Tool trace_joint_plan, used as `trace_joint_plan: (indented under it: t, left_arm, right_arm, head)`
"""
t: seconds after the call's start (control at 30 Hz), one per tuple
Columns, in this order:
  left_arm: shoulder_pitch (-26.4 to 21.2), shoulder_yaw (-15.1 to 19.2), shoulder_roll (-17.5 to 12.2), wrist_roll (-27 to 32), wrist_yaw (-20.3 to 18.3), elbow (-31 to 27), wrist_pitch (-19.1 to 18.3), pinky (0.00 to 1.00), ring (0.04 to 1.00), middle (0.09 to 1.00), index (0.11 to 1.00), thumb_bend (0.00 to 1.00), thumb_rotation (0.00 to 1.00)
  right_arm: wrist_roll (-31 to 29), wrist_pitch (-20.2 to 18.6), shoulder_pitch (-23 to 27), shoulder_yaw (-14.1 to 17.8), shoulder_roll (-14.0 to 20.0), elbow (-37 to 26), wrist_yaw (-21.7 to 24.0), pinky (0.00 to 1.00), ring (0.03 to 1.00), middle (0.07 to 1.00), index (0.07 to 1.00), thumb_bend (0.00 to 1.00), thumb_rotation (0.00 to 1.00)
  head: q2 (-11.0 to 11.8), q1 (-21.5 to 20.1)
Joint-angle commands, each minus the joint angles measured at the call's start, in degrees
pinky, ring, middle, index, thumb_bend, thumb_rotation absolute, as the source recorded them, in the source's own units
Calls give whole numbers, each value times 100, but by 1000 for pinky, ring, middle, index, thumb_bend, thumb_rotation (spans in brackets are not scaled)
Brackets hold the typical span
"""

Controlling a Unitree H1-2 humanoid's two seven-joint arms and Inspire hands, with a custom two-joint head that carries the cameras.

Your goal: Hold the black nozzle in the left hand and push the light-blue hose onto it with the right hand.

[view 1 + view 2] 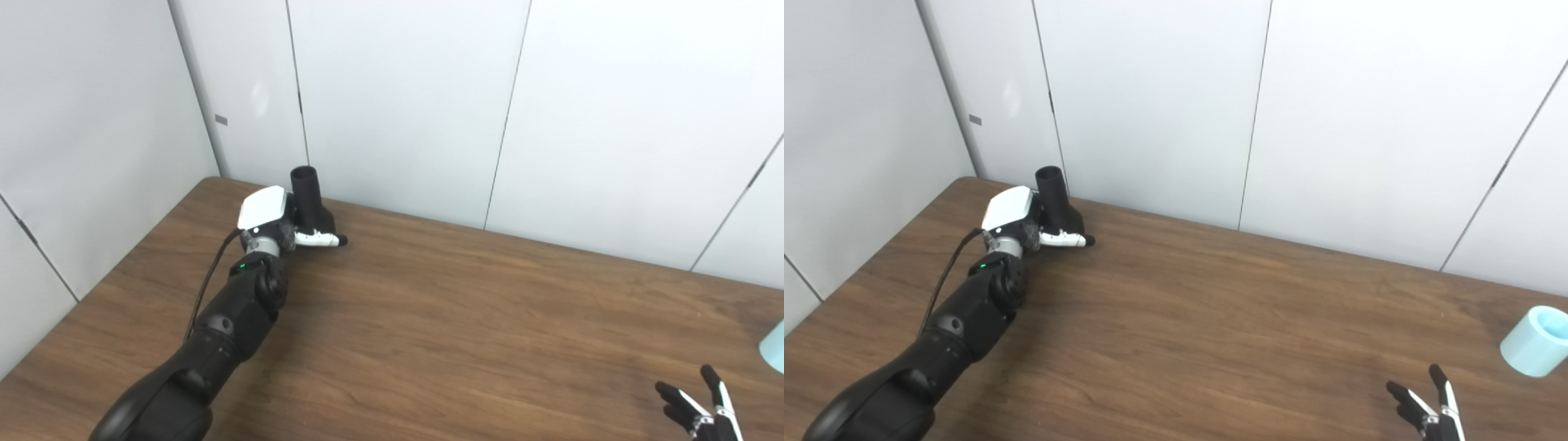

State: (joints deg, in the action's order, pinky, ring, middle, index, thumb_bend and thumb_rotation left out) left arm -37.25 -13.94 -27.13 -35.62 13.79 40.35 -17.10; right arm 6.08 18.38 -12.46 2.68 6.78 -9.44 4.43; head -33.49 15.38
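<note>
In the left eye view, the left hand [275,223] is reaching far across the brown table [465,318], close to the back corner where the white walls [404,98] are meeting. Its fingers [318,239] are wrapping around the black nozzle [306,193] and holding it tight. The nozzle is standing almost straight up, and its round open end is pointing to the ceiling. The wide bottom part of the nozzle is sitting inside the hand. A thin black cable [208,282] is running along the dark arm. A tiny green light is glowing on the wrist. The right hand [704,407] is peeking in at the bottom right corner, well apart from the nozzle. Its fingers [680,398] are pointing up and spreading apart, and they are holding nothing. Only a small piece of the light-blue hose [774,349] is showing at the right edge.

In the right eye view, the hose [1534,342] is showing much better. It is standing on the table near the right edge, with its open round end facing up. It is sitting near the right hand [1433,410] but not touching it. The left hand [1020,220] is gripping the nozzle [1053,193] far away on the other side of the table.
</note>
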Motion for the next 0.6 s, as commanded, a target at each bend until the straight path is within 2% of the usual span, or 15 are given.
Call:
trace_joint_plan:
  t: [0.0, 0.13, 0.23, 0.3, 0.33, 0.37, 0.4, 0.43, 0.5, 0.57]
  left_arm:
    - [89, -90, -32, -57, -79, -217, 71, 577, 474, 479, 492, 506, 0]
    - [346, -157, -76, -239, -45, -787, 65, 498, 451, 485, 490, 507, 0]
    - [504, -177, -42, -400, -16, -1132, -12, 429, 433, 444, 505, 505, 0]
    - [626, -170, 0, -474, 49, -1395, 17, 418, 430, 432, 513, 504, 0]
    - [716, -171, 12, -500, 8, -1625, 22, 448, 449, 427, 513, 504, 0]
    - [794, -176, 21, -534, -55, -1849, -7, 552, 461, 420, 515, 503, 0]
    - [873, -201, 27, -591, -88, -2045, -11, 651, 568, 428, 516, 514, 0]
    - [942, -221, 45, -653, -67, -2187, 23, 711, 617, 455, 504, 519, 0]
    - [1065, -263, 95, -795, 20, -2411, 82, 775, 646, 491, 481, 524, 0]
    - [1193, -344, 137, -1012, 136, -2616, 162, 797, 640, 487, 485, 525, 0]
  right_arm:
    - [6, -23, -405, -106, -166, 349, -102, 826, 846, 811, 1000, 581, 1000]
    - [69, 3, -381, -114, -172, 375, -124, 818, 845, 818, 997, 574, 1000]
    - [142, -26, -366, -114, -195, 376, -157, 815, 843, 821, 996, 576, 1000]
    - [188, -66, -358, -127, -206, 363, -180, 822, 846, 817, 999, 577, 1000]
    - [195, -71, -350, -136, -211, 363, -187, 822, 847, 818, 999, 578, 1000]
    - [202, -74, -342, -141, -218, 364, -197, 817, 846, 820, 999, 574, 1000]
    - [212, -56, -338, -149, -217, 367, -200, 814, 846, 820, 998, 568, 1000]
    - [244, -43, -325, -160, -222, 372, -213, 826, 849, 807, 996, 558, 1000]
    - [294, -36, -309, -182, -236, 373, -235, 857, 839, 778, 986, 533, 1000]
    - [338, -55, -291, -206, -256, 365, -257, 898, 836, 763, 981, 520, 1000]
  head:
    - [-8, -8]
    - [-25, -87]
    - [-32, -139]
    - [-36, -168]
    - [-45, -203]
    - [-46, -227]
    - [-46, -227]
    - [-53, -277]
    - [-54, -303]
    - [-61, -387]
